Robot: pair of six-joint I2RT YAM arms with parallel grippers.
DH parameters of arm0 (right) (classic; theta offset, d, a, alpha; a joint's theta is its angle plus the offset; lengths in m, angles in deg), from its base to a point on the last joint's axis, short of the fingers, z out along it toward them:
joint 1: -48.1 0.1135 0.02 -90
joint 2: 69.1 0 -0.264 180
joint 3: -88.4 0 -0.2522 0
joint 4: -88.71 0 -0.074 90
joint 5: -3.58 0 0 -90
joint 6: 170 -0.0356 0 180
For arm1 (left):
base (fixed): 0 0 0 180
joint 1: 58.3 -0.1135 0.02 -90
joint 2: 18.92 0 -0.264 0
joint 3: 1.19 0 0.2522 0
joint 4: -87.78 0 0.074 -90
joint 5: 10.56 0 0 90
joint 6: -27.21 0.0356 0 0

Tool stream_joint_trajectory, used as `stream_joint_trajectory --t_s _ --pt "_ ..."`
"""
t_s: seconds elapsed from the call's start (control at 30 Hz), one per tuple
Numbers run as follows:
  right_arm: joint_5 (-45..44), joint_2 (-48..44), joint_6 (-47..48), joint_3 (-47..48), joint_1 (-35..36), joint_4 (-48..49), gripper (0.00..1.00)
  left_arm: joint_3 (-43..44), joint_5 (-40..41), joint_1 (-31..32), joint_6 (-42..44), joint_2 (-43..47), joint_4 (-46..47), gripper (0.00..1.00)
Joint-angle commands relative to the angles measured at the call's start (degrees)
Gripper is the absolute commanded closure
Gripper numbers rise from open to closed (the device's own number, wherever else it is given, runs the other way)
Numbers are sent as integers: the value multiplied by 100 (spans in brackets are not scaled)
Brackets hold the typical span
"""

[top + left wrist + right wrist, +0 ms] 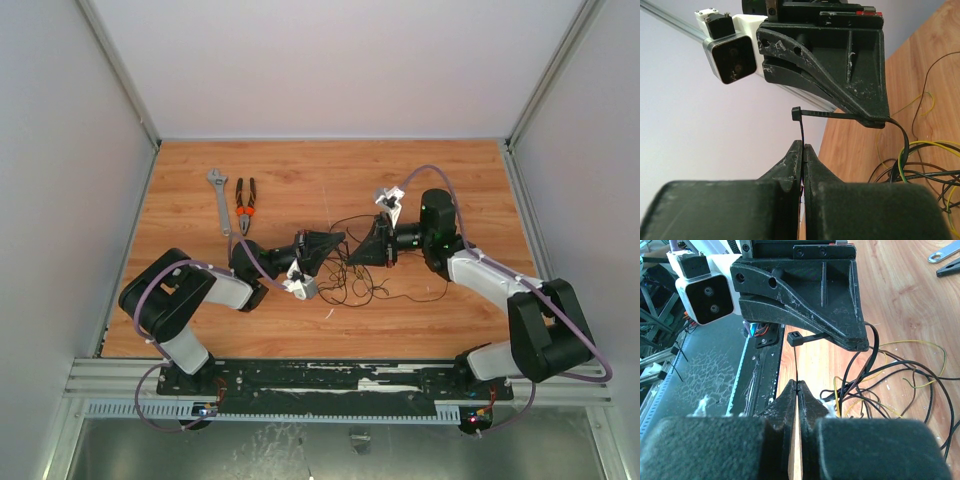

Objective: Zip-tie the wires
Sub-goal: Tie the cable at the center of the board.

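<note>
Tightly, left hand (803, 147), right hand (797, 384) pinch zip tie (821, 114).

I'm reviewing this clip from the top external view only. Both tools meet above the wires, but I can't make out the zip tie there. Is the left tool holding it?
Observer: Yes. In the left wrist view the left tool is shut on the zip tie, which runs up out of its grip.
Reviewer: And the right tool?
Observer: Its wrist view shows the right tool shut on the same strip.
Reviewer: Is it around the wires yet?
Observer: From the left wrist, the strip leaves the right tool's tip and curves down into the wires; whether it circles them fully I cannot tell.
</note>
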Motion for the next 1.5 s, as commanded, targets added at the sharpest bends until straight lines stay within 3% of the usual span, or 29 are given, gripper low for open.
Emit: stream_joint_trajectory --t_s 0.0,1.47 --pt "97 48 -153 208 -17 160 100 63 33 53 93 -66 1663 100" --pt "329 327 -744 675 -70 -446 100 19 39 64 305 -58 1641 100"
